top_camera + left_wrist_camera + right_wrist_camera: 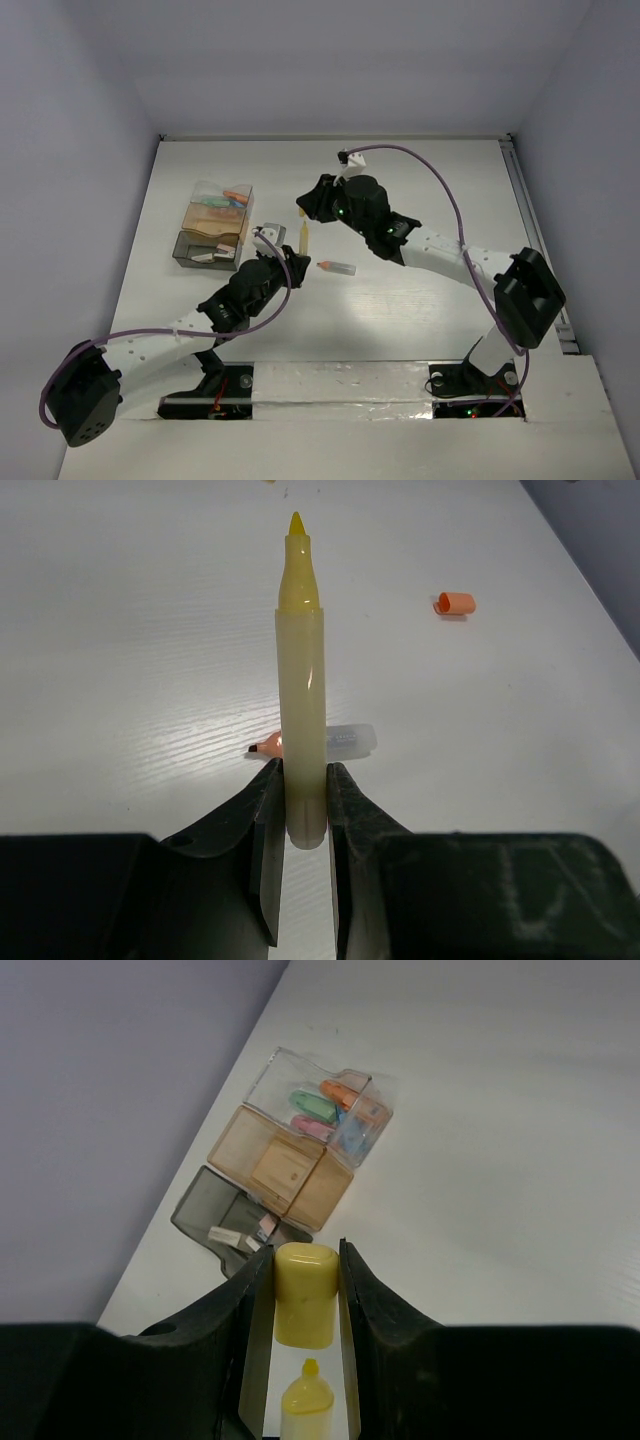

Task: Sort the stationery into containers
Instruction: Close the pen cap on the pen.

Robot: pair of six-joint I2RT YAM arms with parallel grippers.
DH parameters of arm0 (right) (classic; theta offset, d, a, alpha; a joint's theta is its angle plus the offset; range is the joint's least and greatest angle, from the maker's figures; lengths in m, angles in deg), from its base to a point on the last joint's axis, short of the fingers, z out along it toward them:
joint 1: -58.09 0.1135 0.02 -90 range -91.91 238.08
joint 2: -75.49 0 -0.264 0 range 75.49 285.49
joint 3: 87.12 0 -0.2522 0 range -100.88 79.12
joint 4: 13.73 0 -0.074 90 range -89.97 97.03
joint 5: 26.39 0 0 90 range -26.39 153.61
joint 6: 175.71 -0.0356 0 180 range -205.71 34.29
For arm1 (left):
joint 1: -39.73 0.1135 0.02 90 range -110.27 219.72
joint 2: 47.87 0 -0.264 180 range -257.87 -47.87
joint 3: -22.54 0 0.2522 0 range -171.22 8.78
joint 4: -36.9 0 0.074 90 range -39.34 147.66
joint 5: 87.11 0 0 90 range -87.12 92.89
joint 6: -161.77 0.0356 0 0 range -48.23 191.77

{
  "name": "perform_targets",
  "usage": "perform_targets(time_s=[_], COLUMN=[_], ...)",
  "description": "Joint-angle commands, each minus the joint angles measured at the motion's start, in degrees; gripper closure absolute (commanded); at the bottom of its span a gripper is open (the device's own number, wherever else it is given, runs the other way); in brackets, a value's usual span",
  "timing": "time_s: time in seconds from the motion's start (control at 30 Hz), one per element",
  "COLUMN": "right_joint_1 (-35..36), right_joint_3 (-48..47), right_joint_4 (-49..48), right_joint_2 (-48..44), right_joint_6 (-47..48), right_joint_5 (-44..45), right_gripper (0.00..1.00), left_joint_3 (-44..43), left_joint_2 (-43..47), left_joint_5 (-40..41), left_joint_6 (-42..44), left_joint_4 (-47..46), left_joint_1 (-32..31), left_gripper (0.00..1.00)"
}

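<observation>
Clamps yellow highlighter (302, 700) in left gripper (303, 776), yellow cap (304, 1300) in right gripper (304, 1253) (both right of containers (285, 1168)); stores green, orange, pink, blue pieces (312, 1106) in clear section (268, 1085)

Left arm (150, 347), right arm (445, 252): white links, black joint housings, purple cable (405, 150) along each, green lights (343, 212). Left gripper (305, 770), right gripper (303, 1250): black.
</observation>
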Motion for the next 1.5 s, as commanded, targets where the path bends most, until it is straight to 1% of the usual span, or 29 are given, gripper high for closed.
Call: perform_targets(time_s=[0.0,0.53,0.83,1.0,1.27,1.47], right_joint_1=[0.6,2.7,2.7,2.7,5.4,6.5], right_joint_3=[0.1,0.9,0.7,1.4,3.4,6.6], right_joint_4=[-3.4,-2.2,-2.1,-2.2,-3.7,-7.4], right_joint_2=[-2.4,-0.9,-0.4,-0.7,0.0,-1.1], right_joint_6=[1.0,1.5,2.1,1.8,0.1,-1.6], right_joint_5=[0.7,2.3,3.5,3.1,3.1,2.9], right_gripper=[1.0,1.0,1.0,1.0,1.0,1.0], left_joint_3=[-2.4,-3.1,-2.8,-3.0,-5.3,-5.7], left_joint_2=[0.2,1.9,2.7,3.4,2.4,3.0], left_joint_5=[0.2,2.1,1.9,3.5,4.0,4.1], left_joint_6=[0.5,1.5,1.4,1.4,1.9,2.0], left_joint_4=[-2.0,-1.8,-1.3,-0.7,-1.4,-1.8], left_joint_1=[0.2,0.2,0.2,0.2,0.2,0.2], left_gripper=[1.0,1.0,1.0,1.0,1.0,1.0])
